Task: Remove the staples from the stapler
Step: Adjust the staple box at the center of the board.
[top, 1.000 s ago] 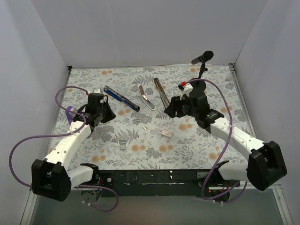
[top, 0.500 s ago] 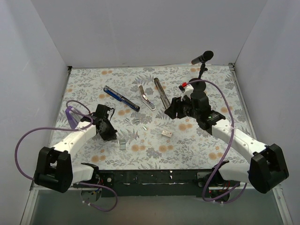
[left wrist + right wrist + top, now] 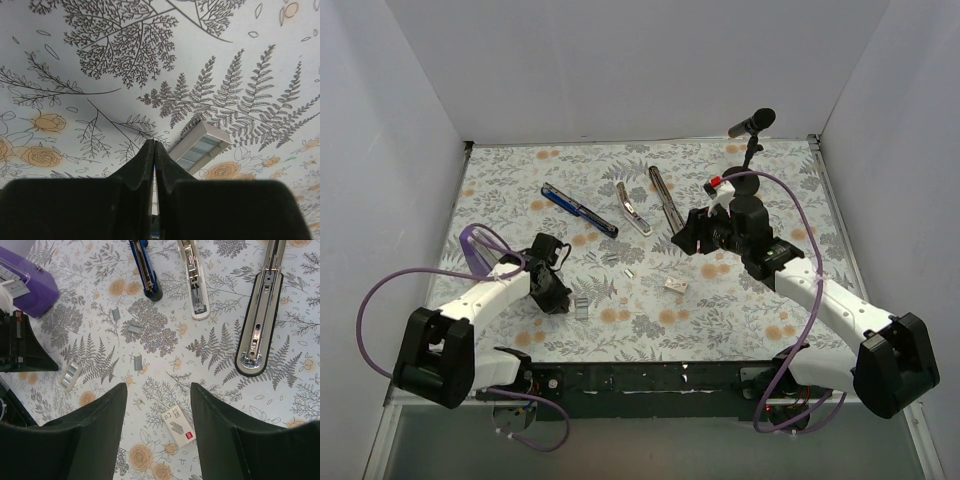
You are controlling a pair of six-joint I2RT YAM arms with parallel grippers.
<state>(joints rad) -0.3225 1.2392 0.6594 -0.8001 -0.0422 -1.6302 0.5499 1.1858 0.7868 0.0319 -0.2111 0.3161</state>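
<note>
Three staplers lie spread out at the far middle of the table [image 3: 770, 310], a blue one [image 3: 145, 267], a silver one [image 3: 194, 282] and a long one with a black base [image 3: 257, 330], side by side. They look hard, stiff and a bit slippery, so pinch the silver one across its thin sides. Your left gripper [image 3: 153, 145] is squeezed shut on nothing, and your right gripper [image 3: 159, 390] hangs with its jaws apart, holding nothing.

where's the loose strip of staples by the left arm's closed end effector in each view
Top external: the staple strip lies low and left of centre, just right of the left end effector.
Left wrist: right of centre, just beyond the shut fingertips.
Right wrist: lower left, below the purple block.
Shared landmark: the left end effector, which sits beside the strip in all three views.
</note>
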